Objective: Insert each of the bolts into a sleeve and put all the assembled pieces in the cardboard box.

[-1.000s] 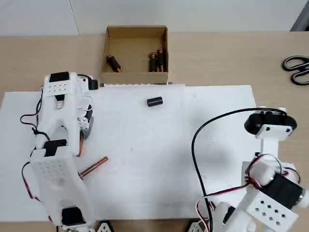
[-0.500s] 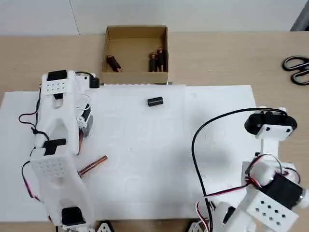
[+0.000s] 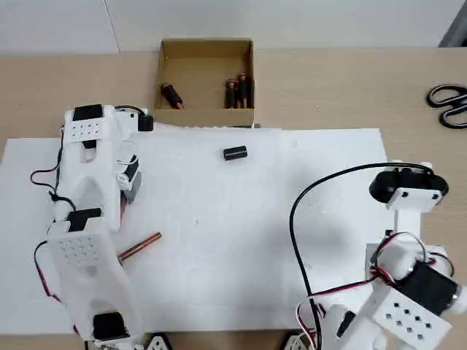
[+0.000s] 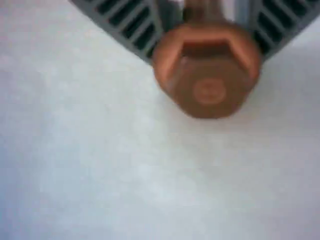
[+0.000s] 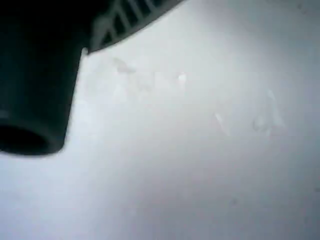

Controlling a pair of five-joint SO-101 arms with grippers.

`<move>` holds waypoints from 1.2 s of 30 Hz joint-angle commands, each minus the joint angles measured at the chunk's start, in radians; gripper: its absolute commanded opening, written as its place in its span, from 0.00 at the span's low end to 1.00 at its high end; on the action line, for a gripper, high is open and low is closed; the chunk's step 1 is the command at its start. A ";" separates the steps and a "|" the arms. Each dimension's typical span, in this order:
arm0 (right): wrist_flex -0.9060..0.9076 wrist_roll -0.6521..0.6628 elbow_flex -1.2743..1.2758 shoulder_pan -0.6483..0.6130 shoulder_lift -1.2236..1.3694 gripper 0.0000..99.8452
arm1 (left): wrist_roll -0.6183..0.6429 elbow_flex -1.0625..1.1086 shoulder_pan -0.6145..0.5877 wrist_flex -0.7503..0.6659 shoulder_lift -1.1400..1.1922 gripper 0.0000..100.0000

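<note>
My left gripper (image 4: 206,15) is shut on a copper bolt (image 4: 206,75), whose hex head faces the camera between the grey ribbed fingers (image 4: 125,20), just above the white sheet. In the high view this left arm (image 3: 98,168) stands over the sheet's left side. A second copper bolt (image 3: 140,247) lies loose beside it. A black sleeve (image 3: 234,153) lies near the sheet's far edge. My right gripper (image 5: 75,30) holds another black sleeve (image 5: 35,90), open end showing. The cardboard box (image 3: 206,117) contains assembled pieces (image 3: 238,91).
The white sheet (image 3: 241,240) covers most of the tan table. The right arm (image 3: 405,191) stands at the sheet's right edge, its black cable looping over the sheet. Scissors (image 3: 449,102) lie at the far right.
The left arm has shifted slightly toward the back of the table with its bolt. The right arm and loose sleeve have not moved, but the loose bolt has shifted slightly.
</note>
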 commanded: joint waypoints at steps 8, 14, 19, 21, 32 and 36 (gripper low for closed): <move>-0.016 0.011 -0.025 -0.002 -0.018 0.00 | 0.000 -0.134 0.005 0.029 -0.080 0.01; 0.007 0.006 -0.061 -0.084 -0.019 0.00 | 0.002 -0.145 0.028 0.032 -0.301 0.01; 0.021 0.008 -0.203 -0.176 -0.019 0.01 | 0.002 -0.081 0.035 0.032 -0.471 0.01; 0.021 0.011 -0.236 -0.223 -0.019 0.01 | -0.006 -0.044 0.035 0.032 -0.535 0.01; -0.004 0.012 -0.295 -0.430 -0.021 0.00 | -0.008 -0.030 0.031 0.012 -0.930 0.01; -0.113 0.005 -0.244 -0.524 -0.076 0.00 | 0.126 -0.030 0.032 -0.018 -1.003 0.01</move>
